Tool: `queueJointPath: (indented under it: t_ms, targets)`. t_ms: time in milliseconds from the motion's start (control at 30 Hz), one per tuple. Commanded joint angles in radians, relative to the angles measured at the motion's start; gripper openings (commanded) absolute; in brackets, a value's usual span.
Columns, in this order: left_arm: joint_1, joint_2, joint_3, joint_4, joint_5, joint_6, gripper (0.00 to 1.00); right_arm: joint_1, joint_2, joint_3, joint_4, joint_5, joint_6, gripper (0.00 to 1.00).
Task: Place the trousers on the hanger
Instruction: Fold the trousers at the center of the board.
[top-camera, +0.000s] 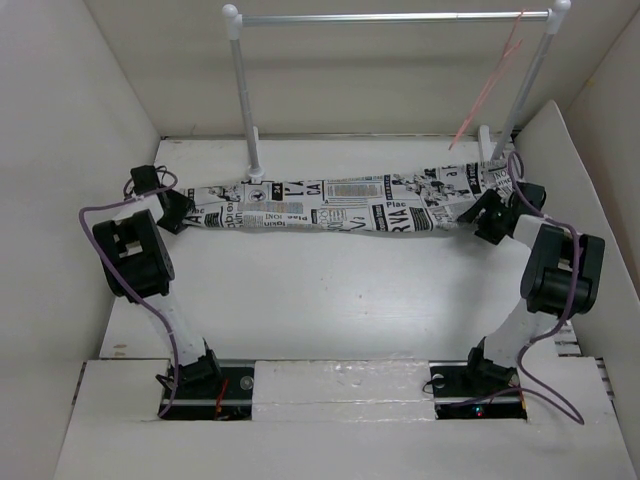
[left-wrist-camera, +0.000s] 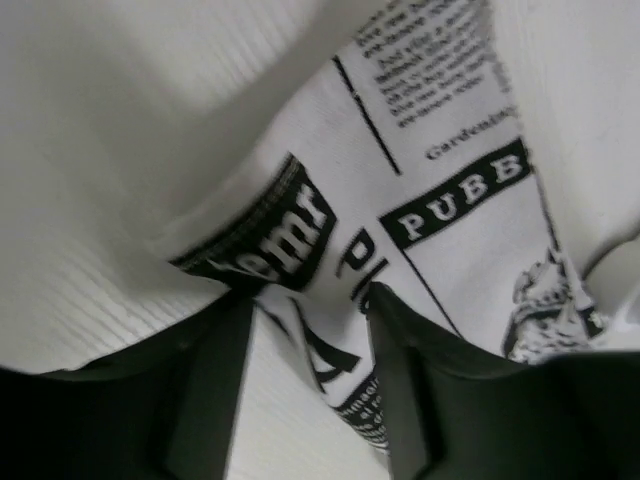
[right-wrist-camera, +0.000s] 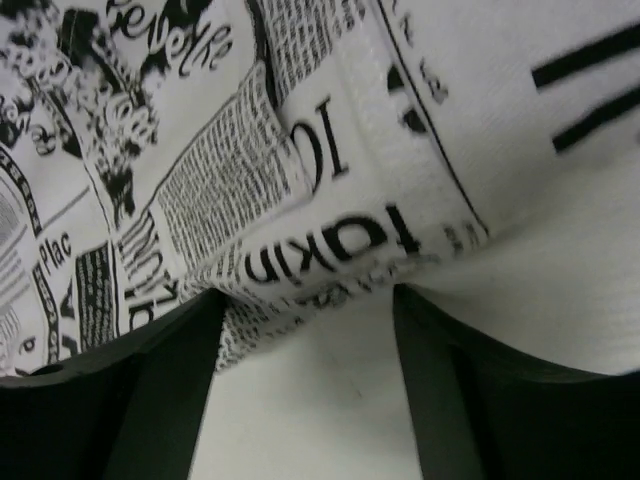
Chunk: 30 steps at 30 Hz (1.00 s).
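Observation:
The trousers (top-camera: 340, 205), white with black newsprint, lie stretched in a long band across the table, just in front of the rack. My left gripper (top-camera: 185, 212) is at their left end. In the left wrist view its jaws (left-wrist-camera: 308, 300) stand open, and a fold of the trousers (left-wrist-camera: 430, 200) reaches down between the fingers. My right gripper (top-camera: 487, 215) is at the right end, also open (right-wrist-camera: 308, 295). There the hem of the trousers (right-wrist-camera: 250, 150) lies just past the fingertips. The thin pink hanger (top-camera: 485, 95) hangs from the rack's right end.
The rack's silver crossbar (top-camera: 390, 17) spans the back on two white posts (top-camera: 245, 100), whose feet stand right behind the trousers. White walls close in on both sides. Bare table (top-camera: 340, 290) stretches between the trousers and the arm bases.

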Motion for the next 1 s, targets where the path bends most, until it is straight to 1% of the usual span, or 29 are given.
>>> queueJointPath:
  t_ms: [0, 33, 67, 133, 167, 200, 267, 300, 333, 367, 467, 500, 533, 567, 600, 633, 667, 700, 733, 767, 800, 833, 867, 900, 933, 967]
  targets:
    - [-0.003, 0.073, 0.026, -0.035, -0.036, -0.007, 0.42, 0.019, 0.077, 0.044, 0.106, 0.044, 0.102, 0.7]
    - [-0.003, 0.088, 0.045, -0.037, -0.047, -0.001, 0.2, 0.019, 0.1, 0.049, 0.145, 0.023, 0.132, 0.46]
    - [-0.003, 0.088, 0.051, -0.04, -0.047, -0.002, 0.13, 0.029, 0.103, 0.041, 0.146, 0.022, 0.133, 0.3]
    - [-0.003, 0.107, 0.08, -0.055, -0.026, 0.004, 0.0, 0.029, 0.085, 0.024, 0.149, 0.027, 0.139, 0.05]
    - [-0.003, 0.11, 0.086, -0.078, -0.026, 0.007, 0.0, 0.029, 0.066, 0.001, 0.141, 0.033, 0.127, 0.02]
    - [-0.003, 0.11, 0.083, -0.081, -0.03, 0.013, 0.0, 0.029, 0.009, -0.013, 0.124, 0.048, 0.11, 0.0]
    - [-0.003, 0.09, 0.054, -0.098, -0.038, 0.021, 0.0, 0.029, -0.055, -0.034, 0.029, 0.084, 0.033, 0.0]
    - [-0.003, 0.081, 0.047, -0.115, -0.091, 0.025, 0.0, 0.017, -0.09, -0.055, -0.006, 0.103, 0.004, 0.0]
    - [0.006, 0.052, 0.013, -0.139, -0.177, 0.042, 0.0, -0.002, -0.156, -0.1, -0.055, 0.122, -0.04, 0.0]
    - [0.006, 0.03, -0.012, -0.144, -0.177, 0.055, 0.0, -0.002, -0.19, -0.1, -0.069, 0.118, -0.059, 0.0]
    - [0.056, -0.06, -0.116, -0.158, -0.261, 0.108, 0.0, -0.034, -0.318, -0.192, -0.147, 0.104, -0.12, 0.0]
    - [0.066, -0.088, -0.14, -0.164, -0.336, 0.116, 0.0, -0.049, -0.355, -0.215, -0.164, 0.099, -0.133, 0.0]
    - [0.066, -0.138, -0.189, -0.164, -0.37, 0.125, 0.0, -0.068, -0.433, -0.271, -0.189, 0.081, -0.145, 0.0]
    - [0.094, -0.165, -0.214, -0.169, -0.392, 0.142, 0.0, -0.077, -0.475, -0.301, -0.204, 0.069, -0.151, 0.0]
    - [0.107, -0.224, -0.234, -0.178, -0.424, 0.135, 0.0, -0.086, -0.519, -0.328, -0.227, 0.058, -0.16, 0.0]
    - [0.116, -0.257, -0.293, -0.18, -0.429, 0.121, 0.0, -0.111, -0.564, -0.371, -0.286, 0.055, -0.177, 0.0]
    - [0.116, -0.29, -0.326, -0.181, -0.427, 0.099, 0.0, -0.126, -0.658, -0.39, -0.305, 0.05, -0.188, 0.05]
    - [0.116, -0.347, -0.349, -0.174, -0.424, 0.098, 0.0, -0.137, -0.7, -0.407, -0.302, 0.032, -0.197, 0.25]
    - [0.116, -0.37, -0.383, -0.178, -0.421, 0.087, 0.03, -0.137, -0.734, -0.422, -0.293, -0.005, -0.203, 0.49]
    - [0.116, -0.393, -0.389, -0.177, -0.42, 0.087, 0.37, -0.151, -0.748, -0.402, -0.336, -0.005, -0.218, 0.74]
    - [0.116, -0.412, -0.388, -0.189, -0.418, 0.072, 0.53, -0.151, -0.742, -0.383, -0.371, -0.014, -0.237, 0.8]
    - [0.116, -0.445, -0.365, -0.21, -0.417, 0.044, 0.66, -0.16, -0.736, -0.357, -0.438, -0.017, -0.266, 0.84]
    - [0.116, -0.468, -0.357, -0.212, -0.395, 0.03, 0.79, -0.174, -0.728, -0.315, -0.457, -0.008, -0.28, 0.87]
    - [0.086, -0.49, -0.349, -0.204, -0.342, 0.009, 0.83, -0.186, -0.724, -0.304, -0.462, 0.01, -0.286, 0.89]
    - [0.061, -0.517, -0.32, -0.207, -0.323, -0.005, 0.84, -0.207, -0.725, -0.298, -0.453, 0.045, -0.286, 0.91]
    - [0.029, -0.531, -0.3, -0.197, -0.303, -0.005, 0.83, -0.261, -0.721, -0.292, -0.453, 0.033, -0.285, 0.93]
